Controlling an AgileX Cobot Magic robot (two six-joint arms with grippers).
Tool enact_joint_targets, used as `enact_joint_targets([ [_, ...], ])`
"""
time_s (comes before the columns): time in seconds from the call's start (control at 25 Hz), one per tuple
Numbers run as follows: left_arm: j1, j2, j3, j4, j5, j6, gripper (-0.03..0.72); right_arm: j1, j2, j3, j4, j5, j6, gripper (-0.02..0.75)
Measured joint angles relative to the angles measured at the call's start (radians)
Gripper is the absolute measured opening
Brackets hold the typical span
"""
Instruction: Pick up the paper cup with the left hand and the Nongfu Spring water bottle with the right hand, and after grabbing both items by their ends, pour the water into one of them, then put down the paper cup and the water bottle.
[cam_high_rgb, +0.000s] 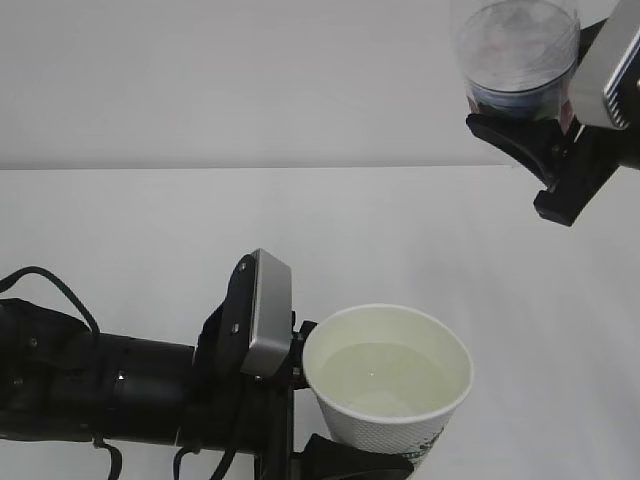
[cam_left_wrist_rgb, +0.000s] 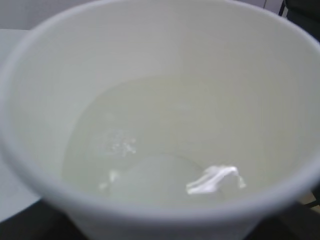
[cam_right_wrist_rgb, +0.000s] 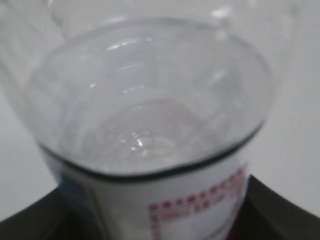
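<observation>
A: Where's the paper cup (cam_high_rgb: 388, 385)?
B: Held by the left gripper (cam_high_rgb: 300, 420): black jaws clasp its side low down, the grey plate just beside its rim. It stands upright, lifted clear of the white table (cam_high_rgb: 150, 230).
A: Anything in it?
B: Water (cam_left_wrist_rgb: 150, 150), pale and clear, pooled well below the rim.
A: And the Nongfu Spring water bottle (cam_high_rgb: 515, 55)?
B: Clamped in the right gripper (cam_high_rgb: 535, 125), jaws closed around its labelled body. It sits high, up and away from the left gripper, well apart from the cup.
A: Its neck?
B: Can't tell; only the clear ribbed part and the label's edge (cam_right_wrist_rgb: 200, 205) show.
</observation>
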Motion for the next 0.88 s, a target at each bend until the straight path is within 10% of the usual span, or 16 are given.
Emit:
enact_joint_targets([
  [0.88,0.000,0.000,0.000,0.002,0.002,0.000,0.536,-0.004,0.000,0.104,0.252,-0.035,0.007,0.483],
])
